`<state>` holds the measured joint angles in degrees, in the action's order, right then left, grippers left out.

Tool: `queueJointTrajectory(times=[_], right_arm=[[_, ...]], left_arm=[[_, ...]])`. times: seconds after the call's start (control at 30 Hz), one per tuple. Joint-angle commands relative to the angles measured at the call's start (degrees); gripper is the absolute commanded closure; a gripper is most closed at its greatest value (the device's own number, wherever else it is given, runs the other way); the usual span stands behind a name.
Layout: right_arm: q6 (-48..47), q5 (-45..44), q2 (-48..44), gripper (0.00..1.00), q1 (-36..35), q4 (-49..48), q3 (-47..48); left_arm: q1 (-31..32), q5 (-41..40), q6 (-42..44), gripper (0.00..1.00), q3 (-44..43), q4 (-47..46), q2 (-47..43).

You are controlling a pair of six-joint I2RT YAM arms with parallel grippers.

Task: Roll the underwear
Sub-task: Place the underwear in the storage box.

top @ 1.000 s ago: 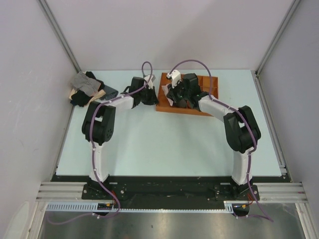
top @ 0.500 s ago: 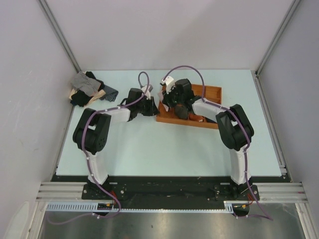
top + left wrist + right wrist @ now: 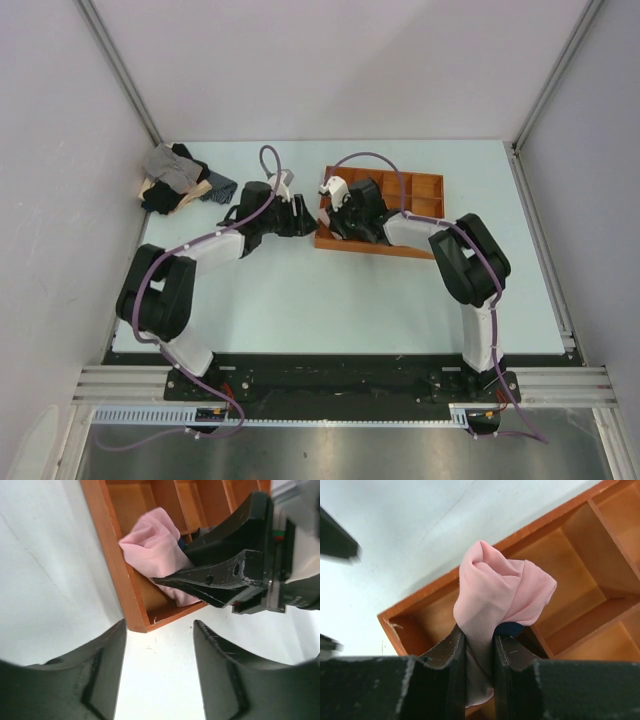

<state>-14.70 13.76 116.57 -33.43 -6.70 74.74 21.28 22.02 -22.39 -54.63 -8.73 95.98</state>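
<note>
Underwear (image 3: pixel 500 592) pinched tight in right tool (image 3: pixel 479 636) at tray (image 3: pixel 432 617) corner compartment; left tool (image 3: pixel 159 627) agape, empty.

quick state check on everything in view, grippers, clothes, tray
orange-brown wooden divided tray, lying flat
light-pink fabric underwear, bunched, reaching into the tray's corner compartment
right gripper, shut on the underwear
left gripper, open, empty, beside the tray's corner
grey, black and tan garment pile, heaped, away from both grippers

Arms (image 3: pixel 208 247) white with black joints, purple cables (image 3: pixel 372 156) — gripper fingers (image 3: pixel 90 680) scuffed black.
</note>
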Motion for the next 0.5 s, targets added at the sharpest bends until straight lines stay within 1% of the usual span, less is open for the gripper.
queueJointTrajectory(times=[0.0,0.03,0.1,0.2,0.47], right_arm=[[-2.79,-1.63,-4.07,1.0,-0.06,0.45,-1.61],[-3.14,-1.54,-4.25,1.0,0.03,0.81,-1.7],[-3.84,-1.45,-4.42,1.0,0.03,2.21,-1.61],[-4.81,-0.49,-4.16,1.0,-0.14,3.88,-1.7],[-5.52,1.36,-1.53,1.0,-0.14,5.73,-1.53]], left_arm=[[-1.59,-1.19,-1.69,0.34,2.94,-2.95,-5.1],[-1.76,-1.36,-1.69,0.31,3.04,-2.96,-5.37],[-2.11,-1.46,-1.08,0.29,2.25,-2.35,-4.93],[-2.12,-0.76,-0.2,0.3,-0.55,-1.47,-2.83],[-1.94,0.83,0.07,0.42,-9.52,0.55,7.63]])
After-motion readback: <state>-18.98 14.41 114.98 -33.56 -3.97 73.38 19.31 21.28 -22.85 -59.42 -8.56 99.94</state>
